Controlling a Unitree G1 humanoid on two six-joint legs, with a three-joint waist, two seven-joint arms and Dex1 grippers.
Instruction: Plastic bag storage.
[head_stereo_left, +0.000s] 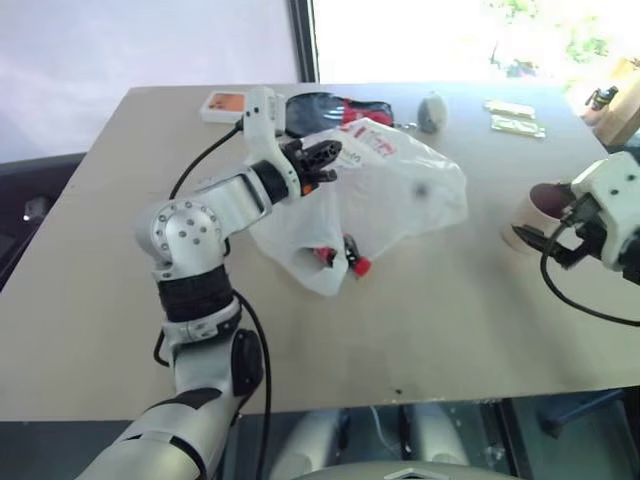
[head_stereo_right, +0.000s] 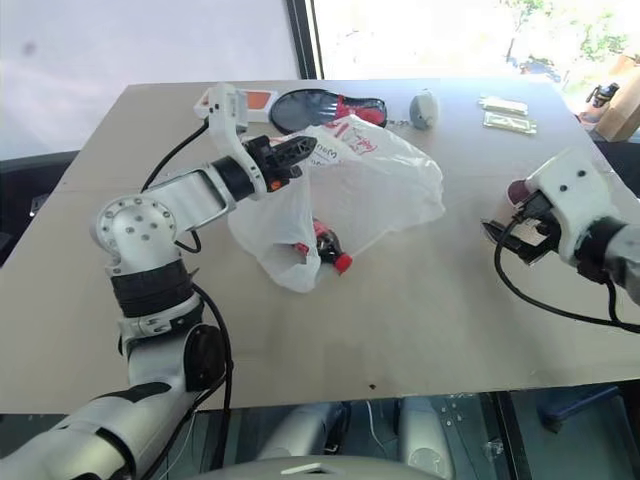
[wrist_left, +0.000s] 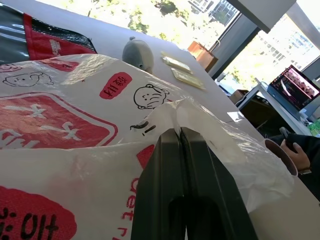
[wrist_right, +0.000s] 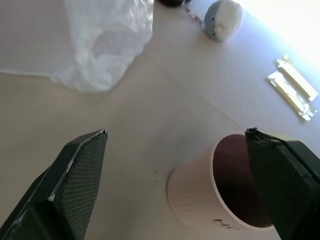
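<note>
The plastic bag (head_stereo_left: 400, 190), translucent white with red prints, is lifted by its top edge over the middle of the table, its lower end drooping onto the surface. My left gripper (head_stereo_left: 325, 160) is shut on that top edge; in the left wrist view the closed fingers (wrist_left: 165, 170) pinch a fold of the bag (wrist_left: 75, 125). A small dark bottle with a red cap lies in the bag's open mouth. At the right, my right gripper (head_stereo_right: 515, 235) stands open with nothing between its fingers, just in front of a paper cup (wrist_right: 220, 190), which is upright and empty.
A red-and-black pouch (head_stereo_left: 340, 108), an orange-and-white card (head_stereo_left: 225, 103), a small grey rounded object (head_stereo_left: 432, 112) and two pale flat packets (head_stereo_left: 515, 117) lie along the far edge of the table (head_stereo_left: 420, 350). A person's hand (wrist_left: 296, 156) shows beyond the table's right side.
</note>
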